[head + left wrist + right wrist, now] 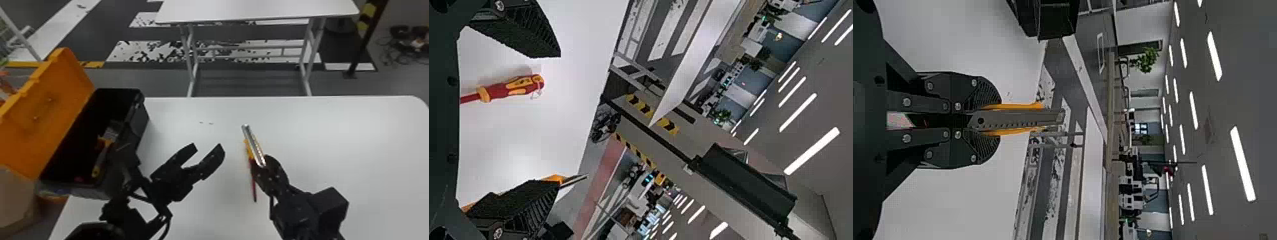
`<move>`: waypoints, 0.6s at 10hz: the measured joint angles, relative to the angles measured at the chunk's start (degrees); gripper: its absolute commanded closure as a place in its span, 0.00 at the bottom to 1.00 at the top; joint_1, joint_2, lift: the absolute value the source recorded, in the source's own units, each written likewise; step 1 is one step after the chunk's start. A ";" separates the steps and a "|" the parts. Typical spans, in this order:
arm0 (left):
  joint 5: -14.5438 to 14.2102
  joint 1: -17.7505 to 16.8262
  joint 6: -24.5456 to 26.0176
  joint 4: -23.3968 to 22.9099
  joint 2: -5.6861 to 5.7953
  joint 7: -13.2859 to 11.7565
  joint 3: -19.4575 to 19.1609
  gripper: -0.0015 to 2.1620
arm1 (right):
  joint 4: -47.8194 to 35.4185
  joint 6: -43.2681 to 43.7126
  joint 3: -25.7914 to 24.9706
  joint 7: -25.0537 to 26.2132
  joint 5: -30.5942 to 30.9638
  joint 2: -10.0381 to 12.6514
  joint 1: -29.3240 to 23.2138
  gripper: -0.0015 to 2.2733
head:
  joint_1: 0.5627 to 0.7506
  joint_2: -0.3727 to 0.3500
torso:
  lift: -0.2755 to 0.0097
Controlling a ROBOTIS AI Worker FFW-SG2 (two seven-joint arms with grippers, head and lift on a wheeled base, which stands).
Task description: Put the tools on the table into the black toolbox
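The black toolbox (141, 126) stands at the table's left, its orange lid (48, 105) raised, with tools inside. My left gripper (207, 146) is open over the table between toolbox and tools; its fingers (521, 32) frame a red and yellow screwdriver (511, 89) lying beyond them on the tabletop. My right gripper (268, 164) is shut on a silver tool with orange edges (254, 145), held above the screwdriver (254, 188), partly covering it. From the right wrist view, the right gripper (998, 120) has the silver tool (1018, 119) clamped, pointing away from the wrist.
The white table (351, 143) extends to the right of the right arm. Beyond its far edge, a second white table (255, 9) stands across a strip of floor. Two small dark marks (206, 123) are on the tabletop between toolbox and tools.
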State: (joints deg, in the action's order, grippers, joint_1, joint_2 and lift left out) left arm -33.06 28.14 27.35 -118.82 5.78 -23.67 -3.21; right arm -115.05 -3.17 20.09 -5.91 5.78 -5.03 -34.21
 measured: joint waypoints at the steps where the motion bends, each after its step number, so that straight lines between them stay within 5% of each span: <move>1: -2.31 -0.31 1.56 -0.22 -0.04 -1.05 -0.60 0.04 | 0.00 0.47 1.06 -0.12 0.47 -0.28 -0.22 0.98 | 0.70 0.74 | 0.70; 3: -9.61 -1.84 8.24 0.22 -0.08 -3.43 -2.23 0.05 | 0.00 0.63 3.03 -0.76 1.18 -0.74 -0.32 0.98 | 0.70 0.76 | 0.70; 6: -11.73 -2.78 10.57 1.32 -0.30 -4.47 -2.38 0.07 | -0.13 0.58 5.36 -0.88 1.69 -0.86 -0.24 0.98 | 0.70 0.78 | 0.70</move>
State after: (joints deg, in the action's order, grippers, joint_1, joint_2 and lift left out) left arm -44.79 25.37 37.92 -117.50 5.48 -28.14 -5.58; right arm -115.18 -2.59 25.45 -6.79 7.47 -5.89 -34.46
